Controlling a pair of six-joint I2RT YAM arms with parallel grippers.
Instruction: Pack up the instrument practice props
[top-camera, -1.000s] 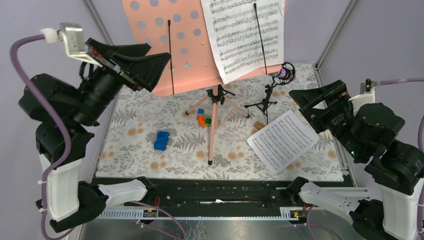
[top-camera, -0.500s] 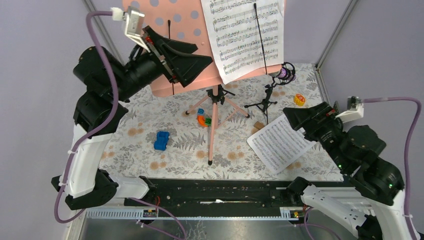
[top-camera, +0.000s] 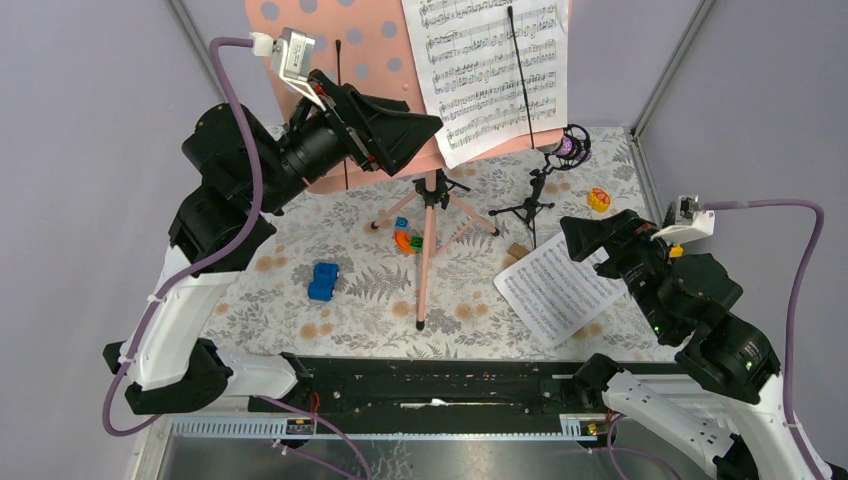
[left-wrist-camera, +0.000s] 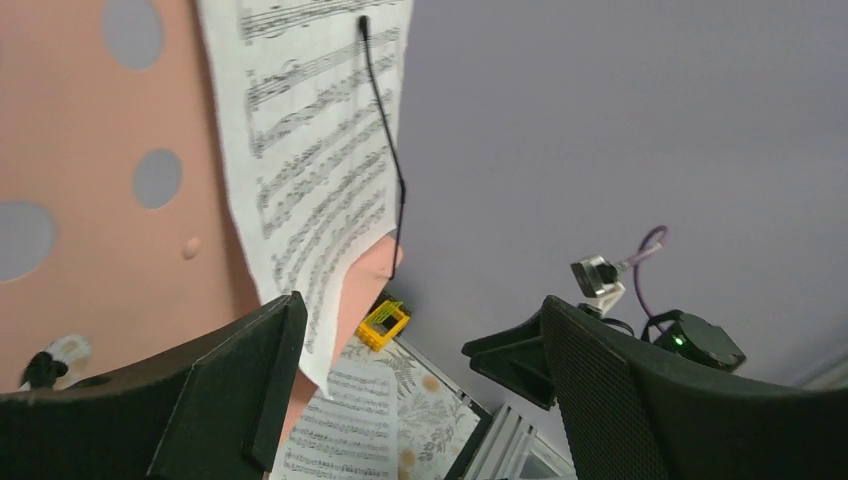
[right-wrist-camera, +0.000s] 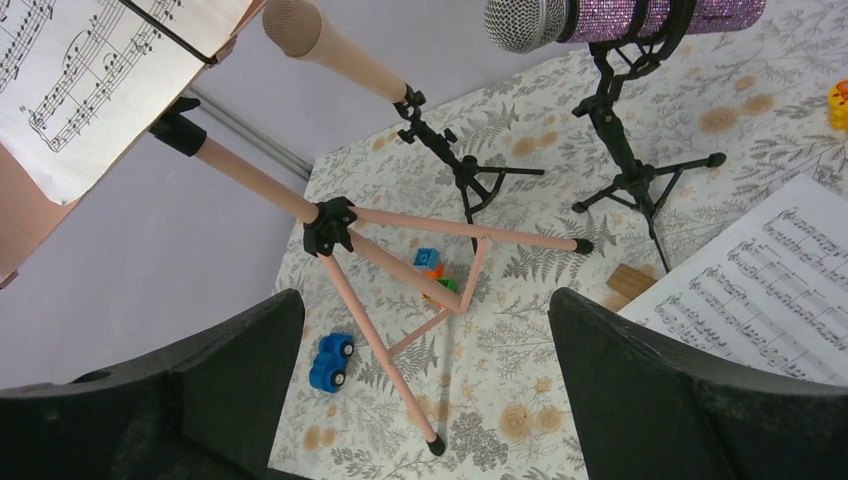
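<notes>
At mat (top-camera: 280, 290) centre, the sheet-music rack (top-camera: 428, 250) stands upright, facing the near edge

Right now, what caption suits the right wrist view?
Open right gripper facing the stand's tripod legs, pink microphone, purple microphone, blue toy car and loose music sheet.

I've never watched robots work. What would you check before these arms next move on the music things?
1. Left gripper open and empty: ok.
2. Right gripper open and empty: ok.
3. Page on the rack free to pull: not ok, a black wire lies across it.
4. Loose page lying flat: ok.
5. Purple microphone, pink microphone not knocked over: ok.
6. Box to pack into: cannot tell, none in view.
</notes>
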